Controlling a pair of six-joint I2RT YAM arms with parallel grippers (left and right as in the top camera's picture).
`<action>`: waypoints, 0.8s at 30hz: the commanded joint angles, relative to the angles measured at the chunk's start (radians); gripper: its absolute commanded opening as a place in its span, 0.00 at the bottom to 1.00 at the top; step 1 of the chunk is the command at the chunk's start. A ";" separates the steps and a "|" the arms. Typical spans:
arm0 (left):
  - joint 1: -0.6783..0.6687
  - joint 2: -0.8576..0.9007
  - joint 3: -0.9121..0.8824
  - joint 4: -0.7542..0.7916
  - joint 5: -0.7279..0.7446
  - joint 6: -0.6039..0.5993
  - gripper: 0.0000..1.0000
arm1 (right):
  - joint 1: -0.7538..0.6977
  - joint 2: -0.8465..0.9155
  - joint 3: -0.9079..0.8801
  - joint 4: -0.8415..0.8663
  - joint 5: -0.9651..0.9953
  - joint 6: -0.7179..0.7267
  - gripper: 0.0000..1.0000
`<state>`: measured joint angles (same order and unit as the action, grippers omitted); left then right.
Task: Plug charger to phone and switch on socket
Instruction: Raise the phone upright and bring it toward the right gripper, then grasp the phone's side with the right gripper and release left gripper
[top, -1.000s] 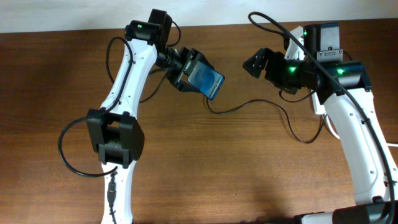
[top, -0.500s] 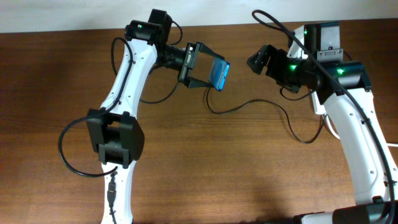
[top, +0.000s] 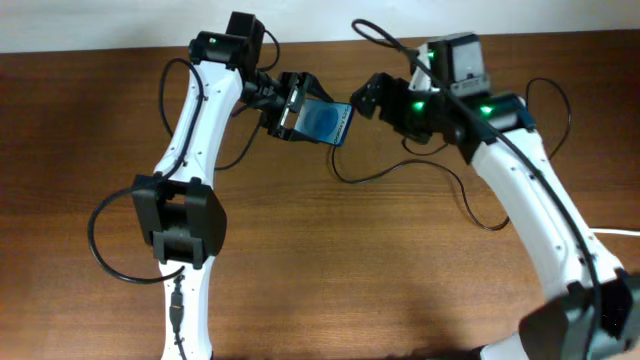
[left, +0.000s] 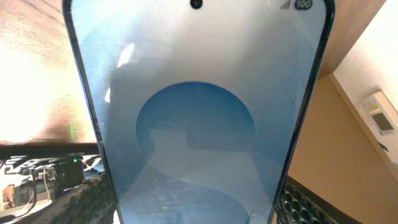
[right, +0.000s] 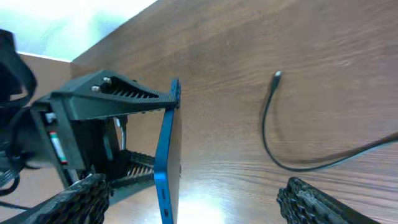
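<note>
Closing in over the last second, the right gripper (top: 366, 97) hangs just beside the phone (top: 328, 122), fingers apart and empty. The left gripper (top: 292, 108) clamps the phone aloft. The charger (right: 277, 76) lies ungrasped on the table (top: 300, 260) beneath the phone, but the right gripper will probably take the phone first.

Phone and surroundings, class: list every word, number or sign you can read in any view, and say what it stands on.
"100": top right corner of the phone screen, beside signal bars.
Overhead view: any print on the phone screen is too small to read.
On the white wall unit: markings blurred, unreadable.
Right wrist view: none.
</note>
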<state>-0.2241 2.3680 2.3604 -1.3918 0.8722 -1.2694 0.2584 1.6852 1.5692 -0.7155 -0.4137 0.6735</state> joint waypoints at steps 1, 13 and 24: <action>0.000 -0.010 0.027 -0.001 0.011 -0.025 0.00 | 0.051 0.058 0.011 0.041 -0.046 0.023 0.84; 0.000 -0.010 0.027 -0.017 0.074 -0.024 0.00 | 0.121 0.154 0.011 0.129 -0.039 0.023 0.30; 0.000 -0.010 0.027 -0.016 0.074 -0.024 0.01 | 0.115 0.154 0.011 0.129 -0.054 0.023 0.04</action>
<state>-0.2230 2.3680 2.3604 -1.4067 0.9081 -1.2846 0.3748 1.8271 1.5692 -0.5938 -0.4397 0.6960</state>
